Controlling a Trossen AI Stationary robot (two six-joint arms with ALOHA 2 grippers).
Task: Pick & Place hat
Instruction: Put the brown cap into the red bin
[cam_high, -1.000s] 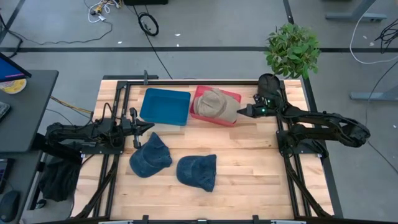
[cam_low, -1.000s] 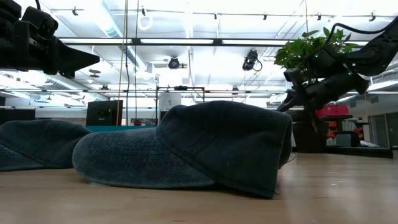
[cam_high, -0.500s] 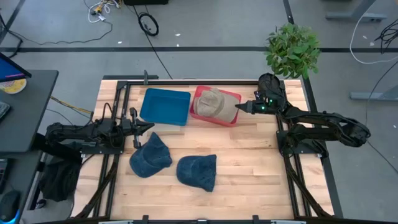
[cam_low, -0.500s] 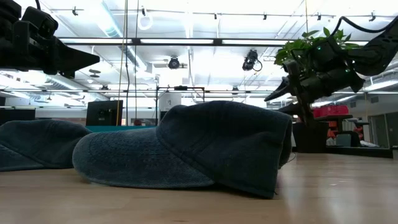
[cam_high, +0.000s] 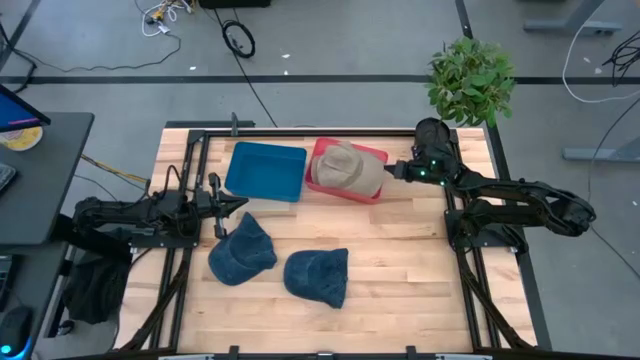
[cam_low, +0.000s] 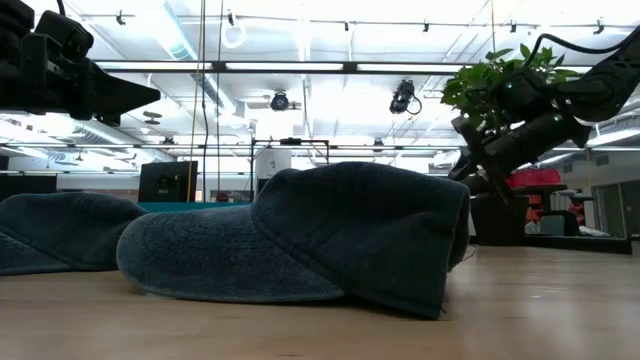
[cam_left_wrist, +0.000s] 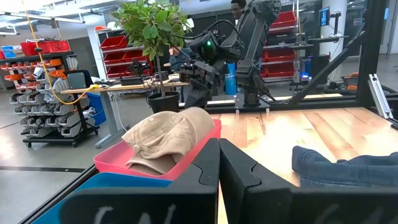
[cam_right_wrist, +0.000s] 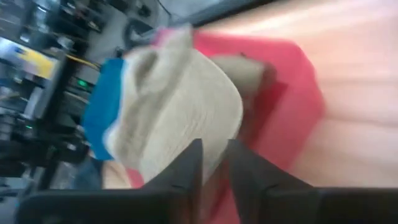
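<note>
Right now the tan hat (cam_high: 347, 168) sits in the red bin (cam_high: 372, 155) at the back of the wooden table (cam_high: 400, 260). From above, it fills most of the bin. My right pincer (cam_high: 393, 170) is just beside the hat, at the bin's right end. My right wrist camera looks past my two dark fingers (cam_right_wrist: 188, 168). It shows them nearly together with only a thin gap, holding nothing, and the hat (cam_right_wrist: 177, 106) and red bin (cam_right_wrist: 292, 87) just past them. That closeness is harder to see from above.

Next to the red bin is a blue bin (cam_high: 265, 170). Two dark blue denim hats lie nearer the front. One denim hat (cam_high: 242, 250) is on the left and the other denim hat (cam_high: 318, 276) is near the middle.

My left pincer (cam_high: 219, 205) waits by the left denim hat. My left wrist camera shows its fingers (cam_left_wrist: 199, 177) pressed together on nothing.

The low camera is filled by the middle denim hat (cam_low: 310, 240), so it hides the bins. It does show my right arm (cam_low: 530, 110) held up high. A potted plant (cam_high: 470, 80) stands at the table's far right corner.
</note>
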